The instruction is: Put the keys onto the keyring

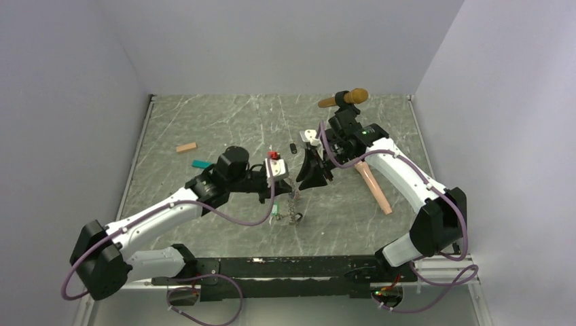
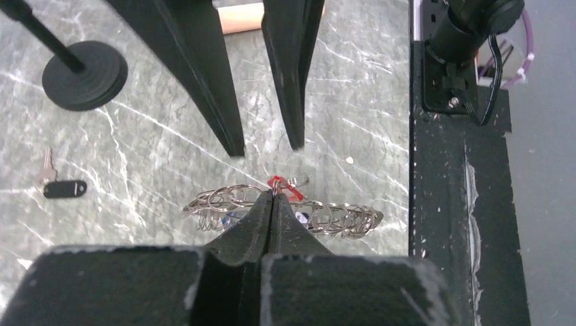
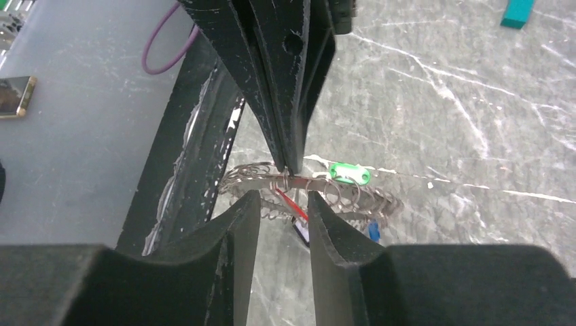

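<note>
Left pincer (image 2: 272,202): jaws fully closed, tips pinching one coil of the keyring (image 2: 343,221). In the top view the ring hangs limp straight under the tips. I can't tell whether its low end touches the tabletop (image 1: 204,115).

The red tag (image 2: 284,187) sits right at the pinch point, just past the tips. The green-tagged key (image 3: 348,174) lies on the tabletop, beneath and apart from the ring, just to one side of the pinch. The blue tag (image 3: 373,231) peeks out under the ring's lower edge. I can't tell whether the red or the blue one is actually threaded on.

Right pincer (image 3: 278,207): jaws apart with a moderate gap, gripping nothing. It faces the left pincer tip to tip. From its own camera the ring runs across the gap just beyond the tips. From the left wrist camera its fingers (image 2: 204,81) stop short of the ring, not touching.

Farther out, left of the left pincer in its wrist view, the black-tagged key (image 2: 60,187) lies flat on the tabletop, well apart from the ring. Beyond that is a black round stand base (image 2: 85,75) with a thin rod rising from it.

Teal block (image 1: 201,164) and tan block (image 1: 186,147) lie behind the left pincer beside its arm, well apart from both pincers, the tan one farther out.
</note>
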### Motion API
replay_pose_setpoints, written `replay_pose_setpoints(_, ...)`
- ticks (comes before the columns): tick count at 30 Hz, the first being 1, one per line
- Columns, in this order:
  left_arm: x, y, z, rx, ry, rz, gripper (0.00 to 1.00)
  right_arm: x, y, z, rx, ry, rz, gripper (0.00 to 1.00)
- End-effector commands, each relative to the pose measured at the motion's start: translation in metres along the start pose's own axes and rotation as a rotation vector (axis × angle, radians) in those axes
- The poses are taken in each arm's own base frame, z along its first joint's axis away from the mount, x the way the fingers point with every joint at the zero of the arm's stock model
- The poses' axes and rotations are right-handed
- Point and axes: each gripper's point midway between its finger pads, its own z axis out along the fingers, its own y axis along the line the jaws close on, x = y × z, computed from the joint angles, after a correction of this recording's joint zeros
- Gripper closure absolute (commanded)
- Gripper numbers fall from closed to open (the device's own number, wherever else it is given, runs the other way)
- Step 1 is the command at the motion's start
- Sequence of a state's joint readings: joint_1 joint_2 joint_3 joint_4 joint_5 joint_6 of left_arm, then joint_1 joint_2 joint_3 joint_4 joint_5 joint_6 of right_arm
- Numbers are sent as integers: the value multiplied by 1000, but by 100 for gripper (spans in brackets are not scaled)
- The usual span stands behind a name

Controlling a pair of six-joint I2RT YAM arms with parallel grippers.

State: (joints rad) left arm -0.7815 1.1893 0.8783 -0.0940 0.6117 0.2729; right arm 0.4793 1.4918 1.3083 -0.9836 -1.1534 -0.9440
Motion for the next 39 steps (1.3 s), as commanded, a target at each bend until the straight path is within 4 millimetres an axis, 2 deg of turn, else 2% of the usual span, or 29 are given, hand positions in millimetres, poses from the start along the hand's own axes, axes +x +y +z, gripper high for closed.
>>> replay_pose_setpoints(1,-51,10,-15,-150,-298,-105,100,-38,3,-16,23,-103,-89,59)
replay_pose_setpoints(4,-52,13,-22,-208,-434,-231,100,-43,4,-21,28,-129,-89,52)
replay_pose_setpoints(10,-59,20,-30,-251,-601,-329,100,-38,3,-15,18,-134,-68,50)
replay_pose_setpoints(14,-60,22,-29,-256,-627,-371,100,-33,2,-10,18,-112,-71,50)
replay_pose_setpoints(19,-59,30,-38,-312,-685,-446,100,-29,-3,-8,41,-91,-63,50)
replay_pose_setpoints(28,-55,39,-46,-378,-736,-577,100,-33,-13,-9,88,-92,-41,51)
replay_pose_setpoints(39,-58,44,-39,-476,-777,-711,100,-34,-22,-11,136,-86,-25,54)
